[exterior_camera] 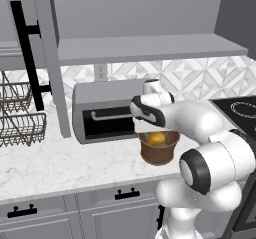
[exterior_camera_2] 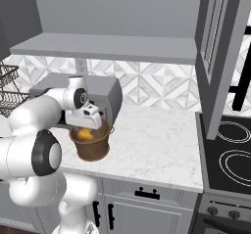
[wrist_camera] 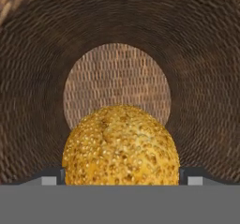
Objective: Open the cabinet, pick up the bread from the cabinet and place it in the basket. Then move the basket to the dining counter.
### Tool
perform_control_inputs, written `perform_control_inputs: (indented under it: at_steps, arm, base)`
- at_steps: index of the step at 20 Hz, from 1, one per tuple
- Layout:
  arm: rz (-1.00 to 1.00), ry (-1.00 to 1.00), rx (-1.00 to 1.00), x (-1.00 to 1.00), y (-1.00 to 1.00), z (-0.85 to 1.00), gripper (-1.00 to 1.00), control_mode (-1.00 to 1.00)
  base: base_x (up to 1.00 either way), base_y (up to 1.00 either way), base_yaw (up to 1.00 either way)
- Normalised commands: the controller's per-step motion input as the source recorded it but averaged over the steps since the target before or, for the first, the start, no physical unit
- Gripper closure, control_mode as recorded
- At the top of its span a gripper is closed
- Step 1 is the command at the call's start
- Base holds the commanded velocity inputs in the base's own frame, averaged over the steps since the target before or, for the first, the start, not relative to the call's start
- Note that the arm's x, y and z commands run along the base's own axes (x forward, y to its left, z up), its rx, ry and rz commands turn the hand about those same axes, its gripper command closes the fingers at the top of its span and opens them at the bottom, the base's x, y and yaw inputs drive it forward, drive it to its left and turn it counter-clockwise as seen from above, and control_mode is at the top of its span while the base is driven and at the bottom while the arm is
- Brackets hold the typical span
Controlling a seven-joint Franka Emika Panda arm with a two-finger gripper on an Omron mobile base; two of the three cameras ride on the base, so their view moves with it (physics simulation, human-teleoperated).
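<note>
The brown basket [exterior_camera: 159, 153] [exterior_camera_2: 90, 147] stands on the marble worktop in front of a grey appliance. My gripper [exterior_camera: 156, 134] [exterior_camera_2: 86, 129] reaches down into its mouth, shut on the yellow-orange bread [exterior_camera: 157, 138] [exterior_camera_2: 85, 133] [wrist_camera: 121, 148]. The bread hangs at about rim height; in the hand view it fills the gap between the fingertips [wrist_camera: 52, 177], with the basket's woven floor [wrist_camera: 117, 78] well beyond it. The cabinet is open: its door [exterior_camera: 52, 58] with a black bar handle [exterior_camera: 27, 53] swings out on the left, and its shelf [exterior_camera: 150, 48] is bare. The dining counter is out of view.
A grey box-shaped appliance [exterior_camera: 102, 110] sits right behind the basket. Dark wire racks [exterior_camera: 20, 120] stand at the far left. A black stovetop [exterior_camera_2: 230, 154] lies to the right, under the other open cabinet door [exterior_camera_2: 215, 57]. Grey drawers [exterior_camera: 65, 208] run below the worktop.
</note>
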Motion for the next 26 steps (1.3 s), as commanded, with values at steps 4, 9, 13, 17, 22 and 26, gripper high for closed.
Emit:
perform_control_inputs:
  at_steps: [4,9,13,17,22,26]
  arm:
    - [0.00,0.01,0.00,0.00,-0.05,-0.04,1.00,-1.00]
    - [0.00,0.00,0.00,0.00,-0.04,0.00,1.00,-1.00]
    - [0.00,0.00,0.00,0.00,0.00,0.00,-1.00,-1.00]
    - [0.00,-0.01,0.00,0.00,0.00,0.00,-1.00,-1.00]
    - [0.00,-0.01,0.00,0.00,0.00,0.00,-1.00,-1.00]
    - [0.00,-0.02,0.00,0.00,0.00,0.00,-1.00,-1.00]
  base:
    - [0.00,0.00,0.00]
    - [0.00,0.00,0.00]
    - [0.00,0.00,0.00]
    - [0.00,0.00,0.00]
    - [0.00,0.00,0.00]
    - [0.00,0.00,0.00]
